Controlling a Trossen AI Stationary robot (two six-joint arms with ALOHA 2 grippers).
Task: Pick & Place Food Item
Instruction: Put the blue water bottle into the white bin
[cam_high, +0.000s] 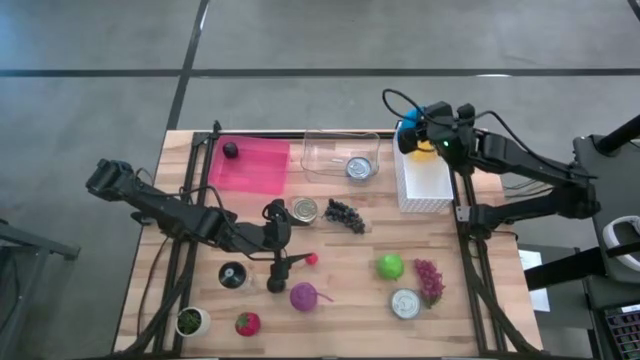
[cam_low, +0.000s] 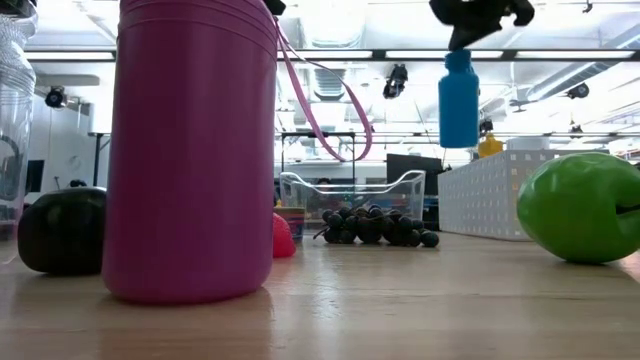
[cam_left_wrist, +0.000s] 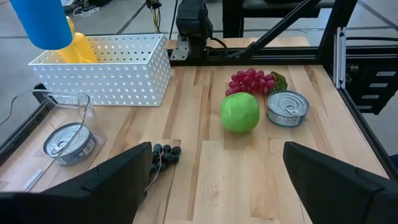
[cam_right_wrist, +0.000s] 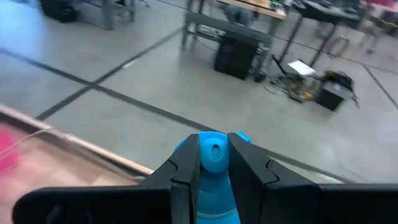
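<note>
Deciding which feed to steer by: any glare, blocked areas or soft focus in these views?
High view: evenly lit, table partly blocked by the arms. Low view: a close pink container blocks the left side, ceiling lights glare behind. Left wrist view: sharp on the green apple, its own fingers blurred. Right wrist view: mostly floor past the table, background soft.

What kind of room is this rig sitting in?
Probably a robotics lab or workshop: a wooden table on a bare concrete floor, other workbenches beyond, and open ceiling lights.

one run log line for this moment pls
right gripper shut on blue bottle above white basket | left gripper open, mid-table
</note>
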